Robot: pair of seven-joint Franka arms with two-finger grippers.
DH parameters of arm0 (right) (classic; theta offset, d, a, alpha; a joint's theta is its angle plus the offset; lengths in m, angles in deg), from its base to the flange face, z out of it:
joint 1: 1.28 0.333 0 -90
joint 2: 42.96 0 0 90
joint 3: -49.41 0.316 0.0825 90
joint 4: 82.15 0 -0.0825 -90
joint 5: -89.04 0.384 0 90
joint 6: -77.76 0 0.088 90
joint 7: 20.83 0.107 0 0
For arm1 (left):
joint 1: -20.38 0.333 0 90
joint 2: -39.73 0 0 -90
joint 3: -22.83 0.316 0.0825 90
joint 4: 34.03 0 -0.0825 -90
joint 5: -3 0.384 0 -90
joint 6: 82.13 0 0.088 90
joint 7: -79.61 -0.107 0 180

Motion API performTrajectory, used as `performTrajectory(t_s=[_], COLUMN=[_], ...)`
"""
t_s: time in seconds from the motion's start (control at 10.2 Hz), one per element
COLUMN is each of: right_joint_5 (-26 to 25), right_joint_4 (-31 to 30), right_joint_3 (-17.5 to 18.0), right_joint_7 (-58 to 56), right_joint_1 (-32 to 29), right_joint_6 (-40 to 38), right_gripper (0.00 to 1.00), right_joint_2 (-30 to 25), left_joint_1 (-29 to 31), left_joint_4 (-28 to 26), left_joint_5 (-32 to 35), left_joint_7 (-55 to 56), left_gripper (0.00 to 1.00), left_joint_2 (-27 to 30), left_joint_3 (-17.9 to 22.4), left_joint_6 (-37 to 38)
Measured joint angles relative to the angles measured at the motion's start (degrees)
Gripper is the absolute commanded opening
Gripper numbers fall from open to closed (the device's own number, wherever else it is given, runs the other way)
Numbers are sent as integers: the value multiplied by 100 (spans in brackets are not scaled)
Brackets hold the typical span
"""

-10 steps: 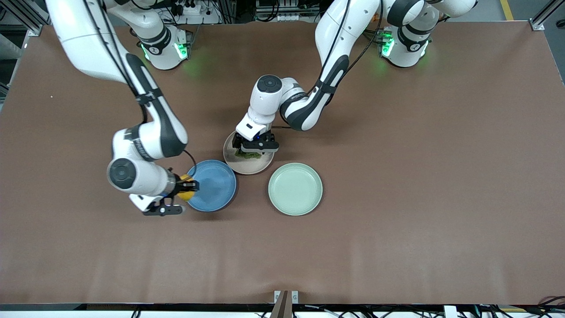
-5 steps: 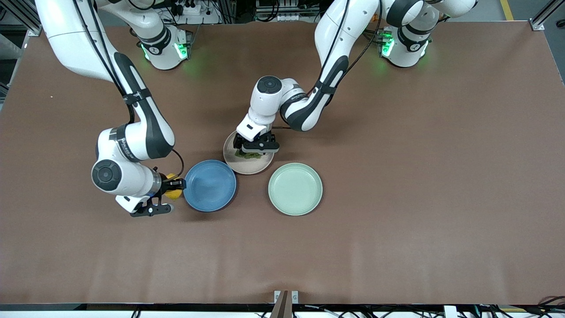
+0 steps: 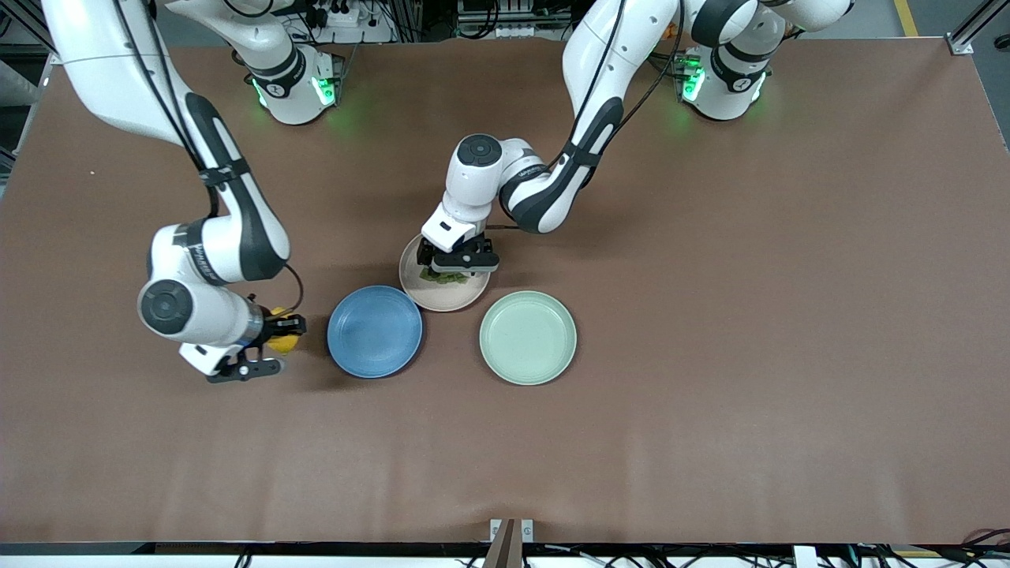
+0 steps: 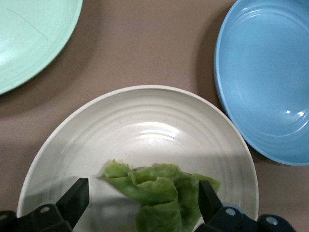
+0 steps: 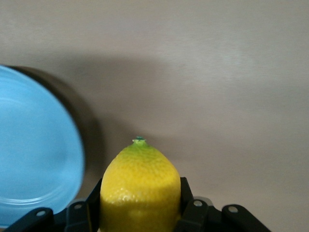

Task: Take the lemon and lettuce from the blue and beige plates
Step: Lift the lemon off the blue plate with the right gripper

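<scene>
Yellow lemon (image 5: 140, 188) sits pinched in right pincer (image 3: 276, 333); lettuce (image 4: 161, 193) lies between spread left pincer (image 4: 140, 205).

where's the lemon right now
The lemon is clamped in the right gripper, over bare table beside the blue plate, toward the right arm's end.

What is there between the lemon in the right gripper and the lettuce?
In the front view, the blue plate lies between the lemon, held in the right gripper, and the lettuce on the beige plate.
</scene>
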Motion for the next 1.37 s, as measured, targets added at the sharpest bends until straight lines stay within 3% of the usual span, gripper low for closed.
performTrajectory(t_s=[0.39, 1.18, 1.27, 1.37], right_joint_5=[-2, -3, -3, -3], right_joint_4=[-965, -1649, -1659, -1660], right_joint_3=[-16, -10, -9, -9], right_joint_7=[-923, -1378, -1378, -1379], right_joint_1=[-651, -1072, -1072, -1072], right_joint_6=[867, 1708, 1858, 1981], right_gripper=[16, 17, 17, 17], right_joint_2=[-388, -381, -274, -164], left_joint_1=[-12, -40, -40, -40], left_joint_4=[53, 26, 21, 20], left_joint_5=[0, 0, 0, 0], left_joint_7=[32, 55, 55, 58], left_gripper=[100, 100, 82, 39], left_joint_2=[45, 6, 4, 4], left_joint_3=[3, 6, 7, 7], left_joint_6=[65, 140, 141, 141])
